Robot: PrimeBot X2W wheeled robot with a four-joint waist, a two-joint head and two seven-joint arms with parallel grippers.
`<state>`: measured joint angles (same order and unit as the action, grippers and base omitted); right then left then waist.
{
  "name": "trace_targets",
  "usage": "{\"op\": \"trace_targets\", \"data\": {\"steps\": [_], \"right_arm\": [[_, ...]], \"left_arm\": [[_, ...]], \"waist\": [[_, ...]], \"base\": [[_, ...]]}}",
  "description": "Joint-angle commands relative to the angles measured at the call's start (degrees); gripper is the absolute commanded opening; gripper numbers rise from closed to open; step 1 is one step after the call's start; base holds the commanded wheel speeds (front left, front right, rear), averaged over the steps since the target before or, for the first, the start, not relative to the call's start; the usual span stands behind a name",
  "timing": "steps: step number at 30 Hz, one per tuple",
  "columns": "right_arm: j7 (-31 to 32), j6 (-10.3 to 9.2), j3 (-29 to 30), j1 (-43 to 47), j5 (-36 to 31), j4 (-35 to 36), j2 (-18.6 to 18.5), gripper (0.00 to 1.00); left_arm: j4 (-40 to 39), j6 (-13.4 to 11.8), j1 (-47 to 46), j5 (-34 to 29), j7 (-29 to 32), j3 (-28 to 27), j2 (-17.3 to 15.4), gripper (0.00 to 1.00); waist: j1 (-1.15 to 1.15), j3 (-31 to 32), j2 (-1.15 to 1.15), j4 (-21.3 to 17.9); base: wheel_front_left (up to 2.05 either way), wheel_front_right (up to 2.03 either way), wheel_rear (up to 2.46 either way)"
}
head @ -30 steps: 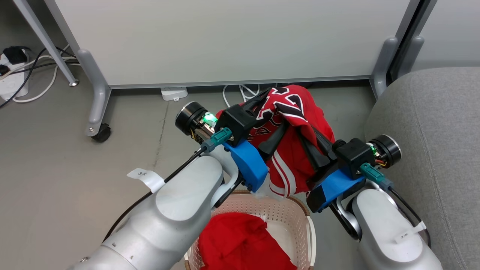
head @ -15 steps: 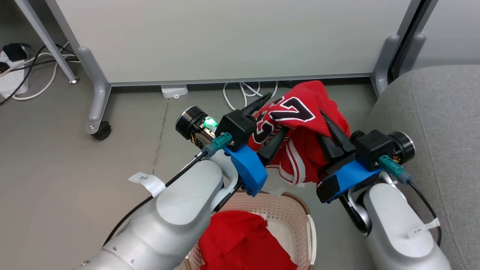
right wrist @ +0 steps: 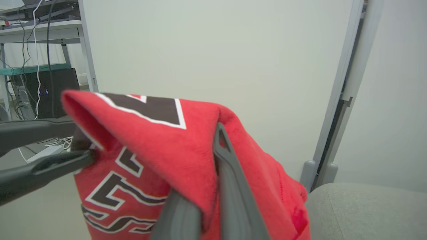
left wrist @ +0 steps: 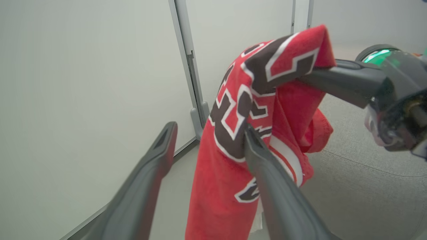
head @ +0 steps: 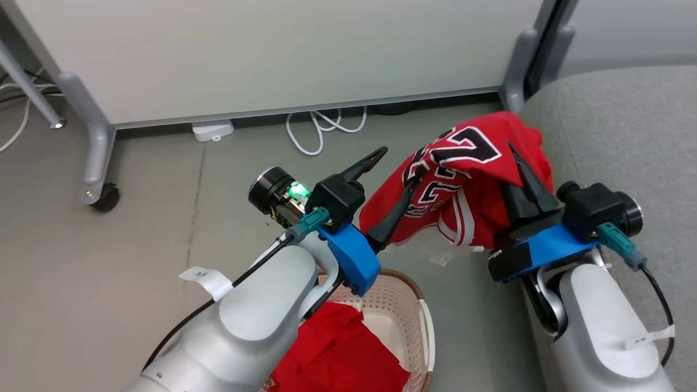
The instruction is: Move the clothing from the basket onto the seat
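A red garment with black-and-white lettering hangs in the air, pinched near its top fold by my right gripper, which is shut on it just beside the light-grey seat. My left gripper stands open at the cloth's left edge; its lower finger lies against the fabric. The right wrist view shows the cloth draped over my shut right gripper. A plain red garment lies in the cream basket under my left forearm.
A pale grey partition panel stands behind on grey feet, with a caster at the left. White cable loops and a small white box lie on the floor at its base. The seat's rounded edge is close on the right.
The head view has swung right. My right gripper has carried the lettered garment right, toward the seat, pulling it off the left gripper. The left gripper has stayed open.
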<state>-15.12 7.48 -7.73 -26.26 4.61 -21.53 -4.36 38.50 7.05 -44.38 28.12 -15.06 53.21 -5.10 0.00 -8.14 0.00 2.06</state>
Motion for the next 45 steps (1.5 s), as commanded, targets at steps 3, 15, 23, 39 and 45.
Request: {"op": "trace_targets", "data": {"steps": [3,15,23,39,45], "right_arm": [[-0.1,0.03,1.6,1.3,-0.3,1.6,0.1,0.00],[-0.1,0.03,7.0,4.2,-0.6,7.9,-0.6,0.00],[-0.1,0.03,10.7,8.1,-0.6,11.6,-0.6,0.00],[-0.1,0.03,14.6,14.7,-0.1,15.8,1.0,0.00],[0.0,0.03,14.8,13.4,0.2,16.8,1.3,0.00]], "left_arm": [[-1.0,-0.3,1.0,-0.6,-0.2,-0.4,-0.6,1.00],[-7.6,-0.7,2.8,-4.7,-0.2,-3.1,-1.9,1.00],[-9.6,-0.2,4.2,-6.8,-0.2,-3.7,-1.6,1.00],[-10.3,0.4,4.9,-8.8,-0.2,-4.0,-0.8,1.00],[-10.6,0.5,4.8,-9.1,-0.2,-4.3,-0.6,1.00]], "waist": [[0.00,-1.1,0.00,-2.5],[0.00,-3.8,0.00,-9.8],[0.00,-4.3,0.00,-13.8],[0.00,-5.2,0.00,-18.9],[0.00,-5.5,0.00,-18.8]], "base": [[0.00,0.00,0.00],[0.00,0.00,0.00],[0.00,0.00,0.00],[0.00,0.00,0.00],[0.00,0.00,0.00]]}}
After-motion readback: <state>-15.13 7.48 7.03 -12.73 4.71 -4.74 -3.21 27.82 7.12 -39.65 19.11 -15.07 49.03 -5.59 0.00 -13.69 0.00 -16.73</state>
